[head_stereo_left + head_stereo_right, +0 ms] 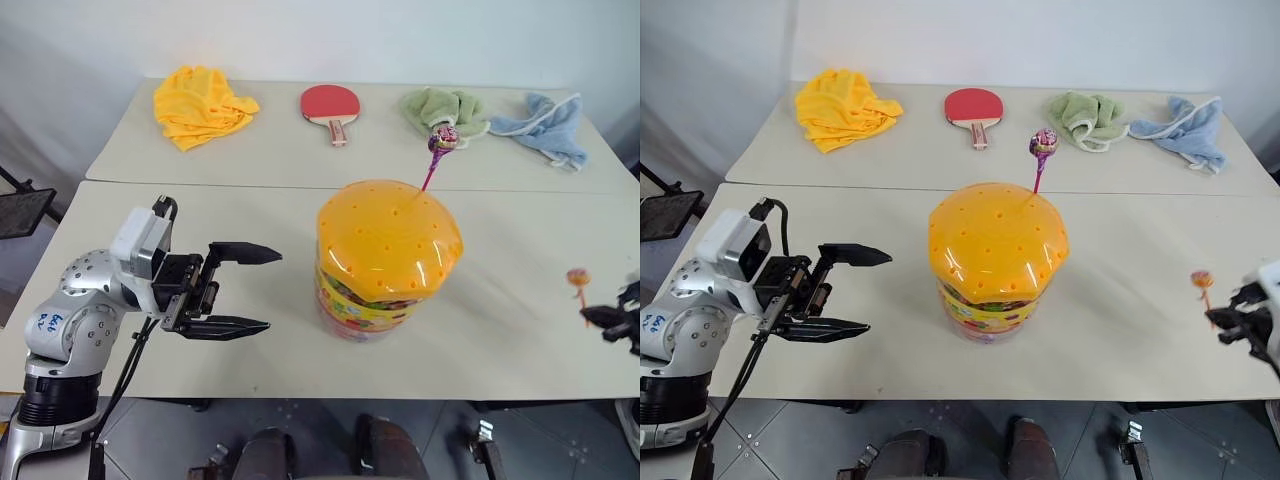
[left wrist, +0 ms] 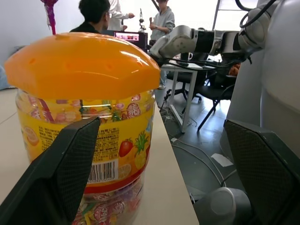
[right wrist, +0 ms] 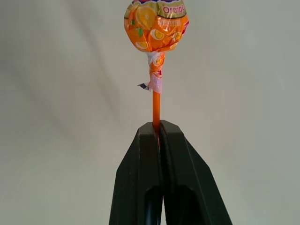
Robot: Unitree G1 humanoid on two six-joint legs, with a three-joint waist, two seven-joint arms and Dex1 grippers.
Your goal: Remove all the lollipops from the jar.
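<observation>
Beige tabletop [image 1: 250,340] | clear plastic jar with domed orange lid [image 1: 385,255] at table centre, purple-wrapped lollipop on pink stick [image 1: 441,142] standing in lid | left gripper [image 1: 245,290] beside jar, jaws wide, empty | right gripper [image 3: 159,129] clamped on orange-wrapped lollipop [image 3: 156,26] stick, well right of jar

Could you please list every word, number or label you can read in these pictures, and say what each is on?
"Orange": on the wrapper of the orange lollipop held by the right gripper.
Printed text and barcode on the jar label: too small to read.
Blue handwriting on the left arm's joint: not legible.
</observation>
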